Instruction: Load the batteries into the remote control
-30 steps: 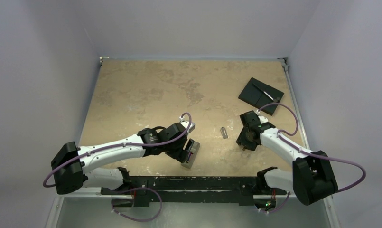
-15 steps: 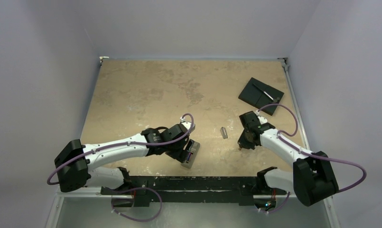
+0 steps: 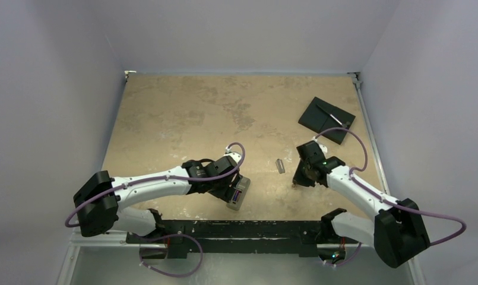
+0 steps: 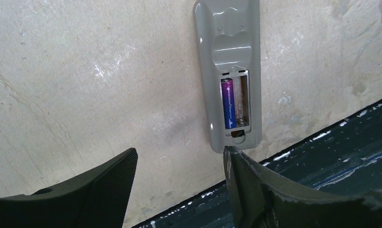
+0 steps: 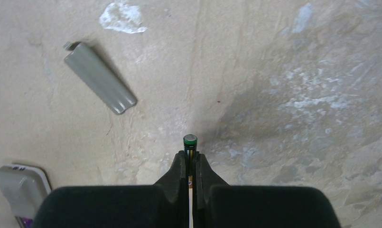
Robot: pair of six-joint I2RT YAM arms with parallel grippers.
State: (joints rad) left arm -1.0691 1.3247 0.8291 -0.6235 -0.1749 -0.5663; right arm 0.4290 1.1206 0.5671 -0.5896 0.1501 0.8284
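The remote control (image 4: 229,71) lies back-up at lower centre of the top view, bay (image 4: 236,135) open, one battery (image 4: 228,103) seated, the slot (image 4: 244,102) beside it free. My left jaws stand wide by its lower end, I judge to steady it. The right jaws pinch the second battery (image 5: 190,141) end-out for carrying; the cover strip (image 5: 99,78) lies aside on the counter (image 5: 298,71).

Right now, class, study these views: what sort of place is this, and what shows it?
Probably a robotics lab test cell: two robot arms bolted at the edge of a mottled table, plain walls boxing it in, and a few props, such as an opened remote control.
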